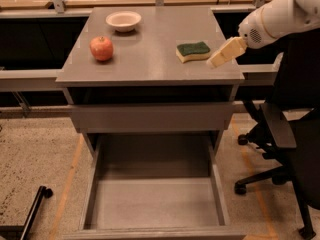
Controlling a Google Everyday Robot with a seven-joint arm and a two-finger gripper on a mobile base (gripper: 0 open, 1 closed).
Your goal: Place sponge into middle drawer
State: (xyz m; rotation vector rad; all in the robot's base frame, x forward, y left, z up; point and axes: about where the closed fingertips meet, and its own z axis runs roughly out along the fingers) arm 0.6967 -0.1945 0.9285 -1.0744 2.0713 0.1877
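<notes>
The sponge (193, 51), pale yellow with a dark green top, lies on the right part of the grey cabinet top (150, 59). My gripper (224, 54), tan and pointing down-left from the white arm (275, 16), hovers just right of the sponge near the top's right edge, apart from it. The middle drawer (155, 204) is pulled out wide at the bottom of the view, with a bare grey floor and nothing in it.
A red apple (101, 48) and a white bowl (123, 20) sit on the left and back of the cabinet top. A shut drawer front (150, 116) lies above the open drawer. A black office chair (285, 149) stands at the right.
</notes>
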